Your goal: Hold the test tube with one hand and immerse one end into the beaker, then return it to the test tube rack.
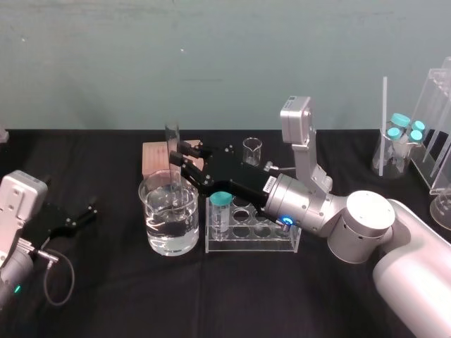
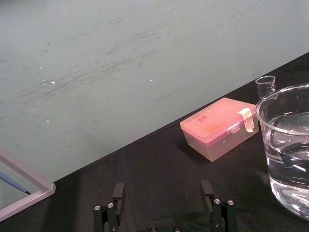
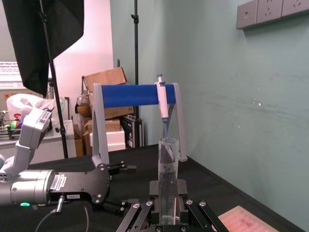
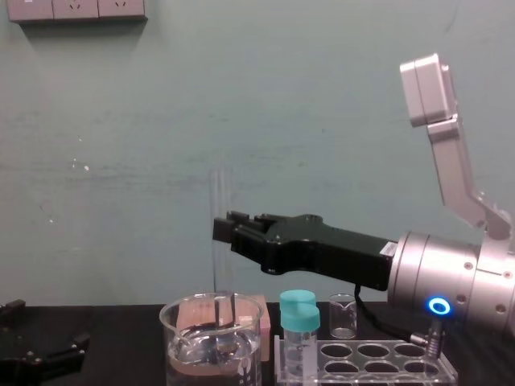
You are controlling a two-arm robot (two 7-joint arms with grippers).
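Your right claw, centre frame, clenches the test tube, tip seemingly in the beaker — raise it plumb before seeking the test tube rack; left claw released, lower left.

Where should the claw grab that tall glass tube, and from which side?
Near its middle, from the side, as the right claw does. The test tube is slim and upright, and its lower end reaches into the beaker, so the bottom must stay free. The left claw lies parked at left.

Partly legible text on a poster, such as "Object 3D".
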